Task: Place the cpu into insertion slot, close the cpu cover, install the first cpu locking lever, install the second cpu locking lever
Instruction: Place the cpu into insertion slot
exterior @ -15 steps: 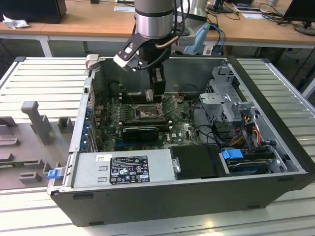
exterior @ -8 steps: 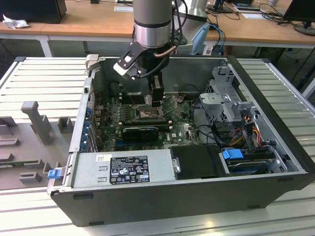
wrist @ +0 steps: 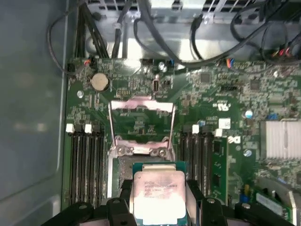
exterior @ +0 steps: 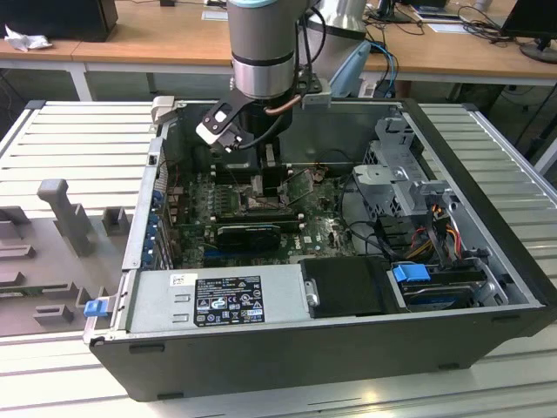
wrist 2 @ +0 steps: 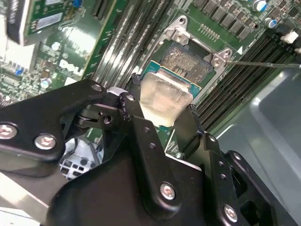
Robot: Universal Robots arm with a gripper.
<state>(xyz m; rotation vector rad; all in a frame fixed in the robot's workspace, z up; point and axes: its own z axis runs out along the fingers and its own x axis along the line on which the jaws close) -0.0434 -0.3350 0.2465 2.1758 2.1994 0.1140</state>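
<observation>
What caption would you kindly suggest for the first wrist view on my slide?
The hand holds the cpu over the insertion slot, with the cpu cover swung open beyond it.

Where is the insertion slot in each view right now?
Exterior view: insertion slot mid-motherboard, directly under the tool.
First wrist view: insertion slot just beyond the held cpu, between the memory slots.
Second wrist view: insertion slot just beyond the cpu.
Shared landmark: the tool, poised over the insertion slot.
</observation>
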